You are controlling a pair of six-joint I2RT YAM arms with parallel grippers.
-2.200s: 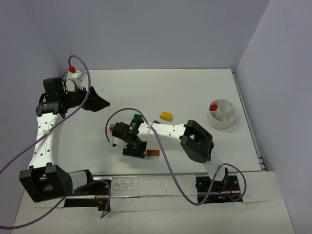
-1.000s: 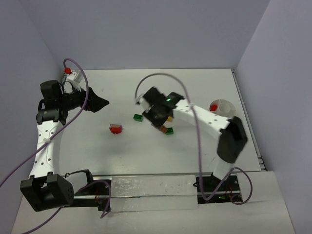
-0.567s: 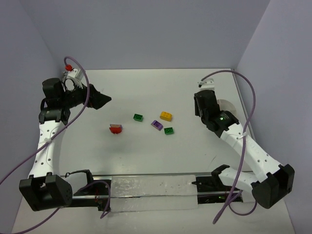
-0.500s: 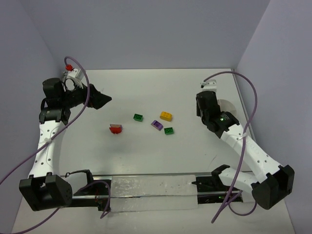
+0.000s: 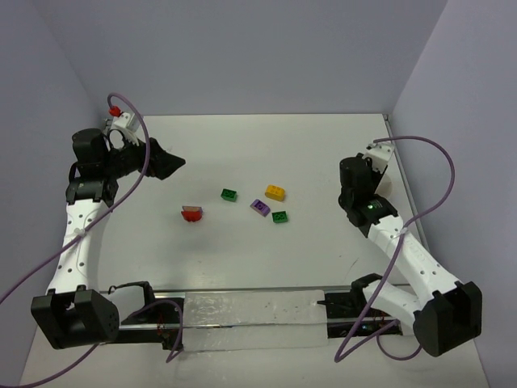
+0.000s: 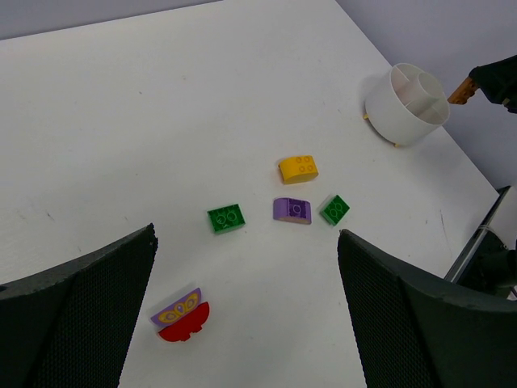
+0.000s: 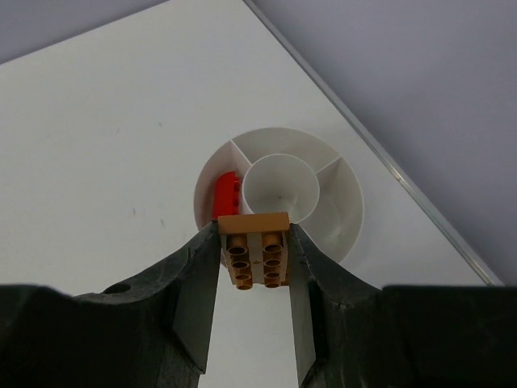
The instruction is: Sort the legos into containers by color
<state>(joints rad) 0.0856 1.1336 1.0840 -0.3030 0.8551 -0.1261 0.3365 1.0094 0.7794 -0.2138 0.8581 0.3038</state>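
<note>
My right gripper (image 7: 255,257) is shut on an orange-brown lego (image 7: 257,250), studs facing the camera, held above the near rim of the white divided cup (image 7: 343,194). A red lego (image 7: 225,194) lies in the cup's left wedge. The left wrist view shows the cup (image 6: 406,103) with the orange-brown lego (image 6: 459,90) just to the right of it. On the table lie a yellow lego (image 5: 275,192), a purple one (image 5: 259,206), two green ones (image 5: 229,194) (image 5: 279,217) and a red one (image 5: 192,213) with a purple printed face. My left gripper (image 5: 166,162) is open at the far left, apart from them all.
In the top view the right arm (image 5: 404,242) covers most of the cup at the right edge. The table's right edge strip (image 7: 404,174) runs close behind the cup. Purple cables loop off both arms.
The right arm has swung from the table's middle over to the cup at the right, carrying the orange-brown lego. The loose legos and the left arm have stayed put.
</note>
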